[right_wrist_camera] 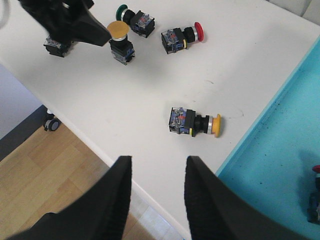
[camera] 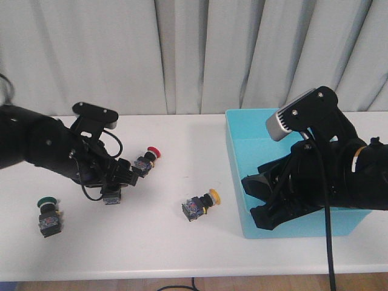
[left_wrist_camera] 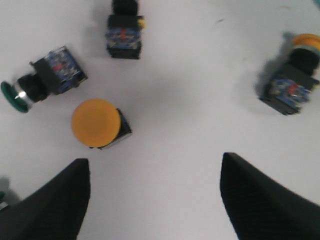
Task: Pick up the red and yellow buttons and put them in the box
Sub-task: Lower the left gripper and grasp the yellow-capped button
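1. We see the left black robot arm reaching in from the left, low over the white worktop (camera: 182, 254). Its left pincer (left_wrist_camera: 155, 200) points down, fingers (left_wrist_camera: 50, 205) wide apart and holding nothing.
2. Just ahead of those fingers, an upright push-button switch with a round yellow-orange cap on a black body (left_wrist_camera: 96, 123) stands on the worktop, apart from both fingers. In the front view the arm hides most of it.
3. Near it lies a green-capped switch on its side (left_wrist_camera: 42, 80), plus another switch with a black block body (left_wrist_camera: 124, 36) whose cap is cut off in the left wrist view.
4. A red-capped push-button switch (camera: 147, 160) lies on its side just beyond the left pincer, not touching it.
5. A second yellow-capped switch on its side (camera: 200, 205) lies mid-worktop, between the left arm and the big turquoise plastic box (camera: 235, 151), near the box's left wall.
6. Another green-capped switch (camera: 47, 213) sits at the front left of the worktop, well apart from the rest.
7. The right black arm reaches over the box's front-left corner, tilted down. Right pincer (right_wrist_camera: 157, 195) has fingers apart and holds nothing.
8. Inside the box, at the edge of the right wrist view, we see a dark object with a bit of red (right_wrist_camera: 315, 197); we cannot tell what it is.
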`<action>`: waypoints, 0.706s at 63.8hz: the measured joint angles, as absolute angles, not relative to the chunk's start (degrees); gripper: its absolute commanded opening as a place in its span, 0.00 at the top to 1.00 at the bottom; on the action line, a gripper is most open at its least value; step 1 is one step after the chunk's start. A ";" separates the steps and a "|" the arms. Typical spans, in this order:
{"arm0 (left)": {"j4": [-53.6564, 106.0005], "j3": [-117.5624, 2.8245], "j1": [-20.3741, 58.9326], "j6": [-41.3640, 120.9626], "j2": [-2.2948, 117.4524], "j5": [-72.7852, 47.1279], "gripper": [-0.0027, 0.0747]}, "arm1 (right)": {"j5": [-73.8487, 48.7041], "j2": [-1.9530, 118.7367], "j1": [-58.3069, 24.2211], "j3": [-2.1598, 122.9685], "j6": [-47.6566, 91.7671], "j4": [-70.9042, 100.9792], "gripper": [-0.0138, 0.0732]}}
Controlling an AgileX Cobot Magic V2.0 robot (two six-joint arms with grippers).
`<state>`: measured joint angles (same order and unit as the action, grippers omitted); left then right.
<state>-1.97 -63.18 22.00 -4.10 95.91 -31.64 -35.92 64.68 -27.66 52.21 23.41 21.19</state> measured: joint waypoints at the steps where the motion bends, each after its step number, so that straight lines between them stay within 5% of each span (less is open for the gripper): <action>1: -3.09 -63.18 21.78 -5.74 96.81 -31.30 0.29 | -35.92 64.68 -27.66 52.21 23.41 21.19 0.55; 35: -11.42 -63.18 18.70 -24.10 112.74 -12.21 0.29 | -35.92 64.68 -27.66 52.21 23.32 21.60 0.55; 45: -11.42 -63.18 18.70 -24.70 114.15 -10.33 0.38 | -35.92 64.68 -27.66 52.21 23.32 21.62 0.55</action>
<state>-11.42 -63.18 18.70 -24.70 114.15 -10.33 -35.92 64.68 -27.66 52.21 23.32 21.62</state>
